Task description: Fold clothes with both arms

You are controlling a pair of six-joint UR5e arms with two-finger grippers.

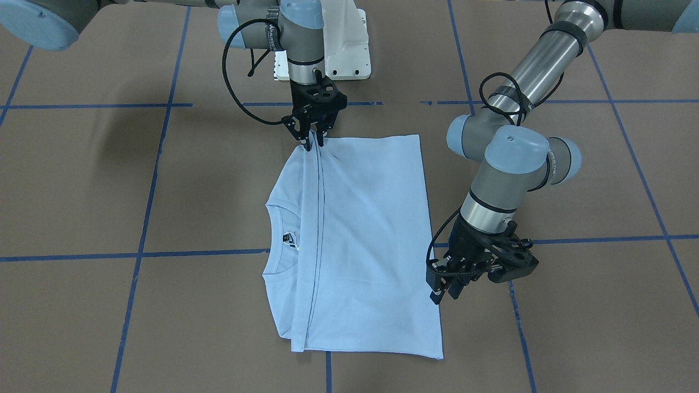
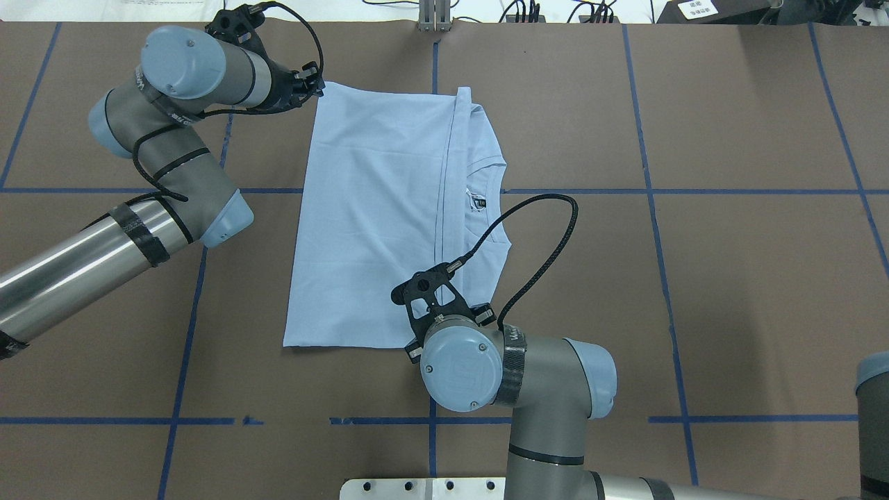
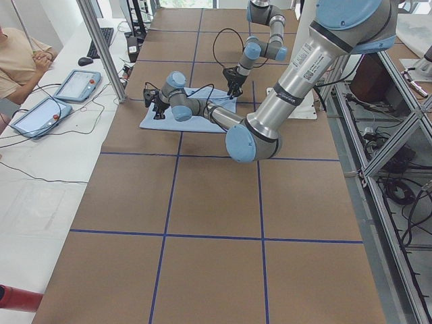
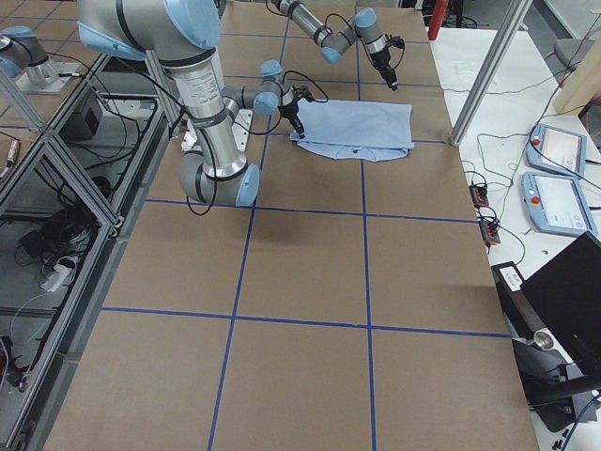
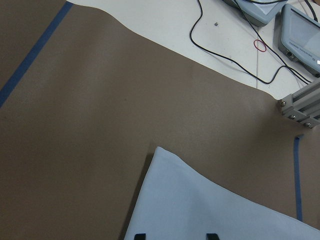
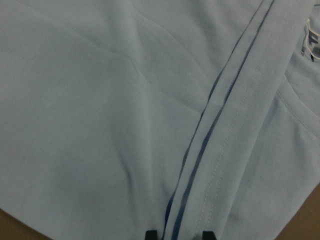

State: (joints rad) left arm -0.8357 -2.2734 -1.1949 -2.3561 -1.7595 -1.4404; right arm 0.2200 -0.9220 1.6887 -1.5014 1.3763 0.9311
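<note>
Brown papered table [image 2: 729,292] ruled with blue tape, carrying one left arm [image 2: 83,257] and one right arm [image 2: 549,375], two in all, and one light blue T-shirt [image 2: 375,208] lying flat at mid-table, partly folded, with its body doubled over towards the collar. The shirt's long axis runs from the robot's side to the far side, and the doubled hem [image 2: 444,180] lies parallel to it. Left gripper [image 1: 443,295] hangs over the far left corner, so that the cloth extends to its right and back towards the robot; its fingertips [image 5: 140,235] stand apart, nothing between them. Right gripper [image 1: 314,143] stands on the near edge, astride the hem, the cloth extending away from it; its fingertips [image 6: 151,234] show a similar gap with flat, unbunched cloth between, judged not yet clamped. Each arm is nearest its own end of the shirt. One neck tag [image 2: 477,201] shows inside the collar
</note>
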